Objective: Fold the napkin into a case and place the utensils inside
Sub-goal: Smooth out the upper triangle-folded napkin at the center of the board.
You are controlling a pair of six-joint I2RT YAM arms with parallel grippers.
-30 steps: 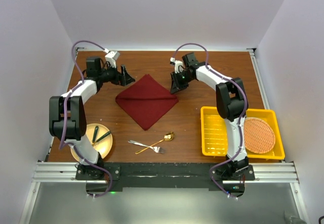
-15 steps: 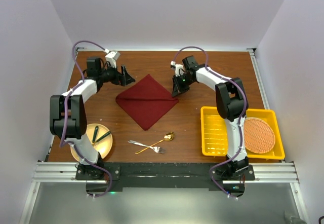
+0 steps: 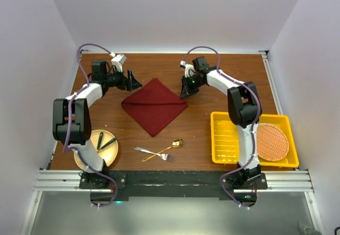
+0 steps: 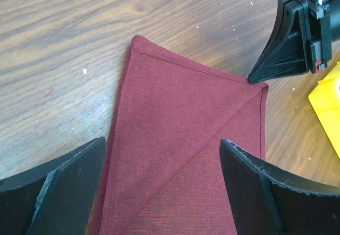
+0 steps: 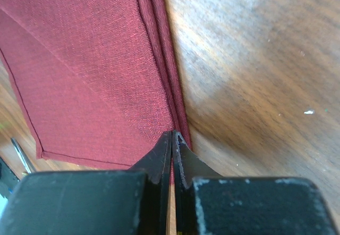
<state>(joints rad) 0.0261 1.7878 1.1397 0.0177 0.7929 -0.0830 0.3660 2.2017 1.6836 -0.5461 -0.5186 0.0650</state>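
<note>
Right gripper (image 3: 184, 93) is clenched on the right-hand corner of the one napkin (image 3: 154, 107); its wrist view shows the two fingertips (image 5: 163, 145) pressed together where the layered hem runs in, with a sliver of red between them. Left gripper (image 3: 133, 80) is released, its two fingers (image 4: 69, 182) spread wide over the napkin's far left edge, one on each side of the cloth, and nothing is held between them.

The maroon napkin lies flat mid-worktop (image 3: 223, 75) as a diamond, with a single crease running from corner to corner. Nearer the arm bases, apart from the cloth, lie one silver fork (image 3: 144, 151) and one gold spoon (image 3: 173, 144), crossed over each other. On the left, one round plate (image 3: 110, 152) carries two dark green-handled pieces of cutlery (image 3: 100, 140). On the right, one yellow tray (image 3: 223, 115) holds one round orange woven mat (image 3: 272, 141).
</note>
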